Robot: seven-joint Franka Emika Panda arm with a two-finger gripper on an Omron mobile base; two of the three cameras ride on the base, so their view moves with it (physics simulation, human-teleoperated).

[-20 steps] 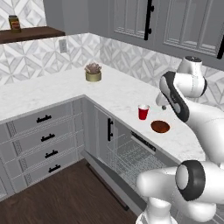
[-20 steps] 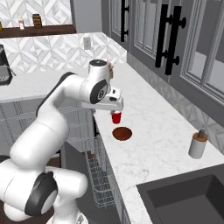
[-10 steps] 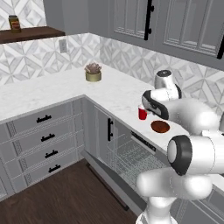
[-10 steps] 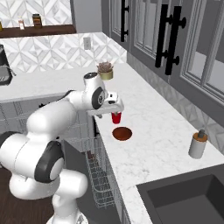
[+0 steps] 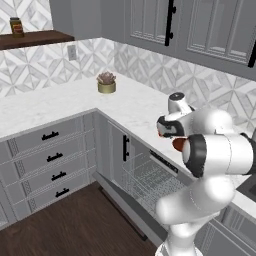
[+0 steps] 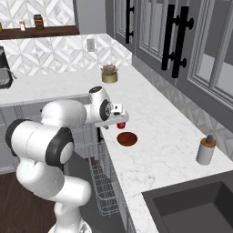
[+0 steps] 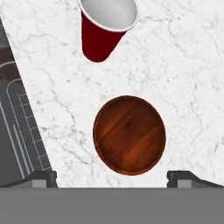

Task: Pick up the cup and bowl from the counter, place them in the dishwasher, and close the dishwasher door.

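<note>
1. Bowl [image 7: 129, 135] sits flat on the white table [image 7: 192, 78], right under the hand. In the hand view it lies right of centre between the two fingertips, just ahead of them.
2. Cup [image 7: 105, 27] stands upright on the table beyond the bowl, along the look axis, near it but not touching.
3. Gripper [image 7: 113, 178] — jaws spread wide, nothing held. The gap is narrower than the bowl, so my read is a straight drop wouldn't straddle it. A rim pinch would need an offset to one side.
4. Bowl is round, so no long axis to line up. Only the rim side matters.
5. Dishwasher [image 5: 150, 182] is open below the table edge, rack [image 5: 145, 175] showing, door [image 5: 125, 205] folded down — on the left in the hand view, close to the bowl.
6. In the right base view the hand hovers above the bowl [image 6: 127, 139], with the cup [image 6: 120, 125] partly hidden behind it.
</note>
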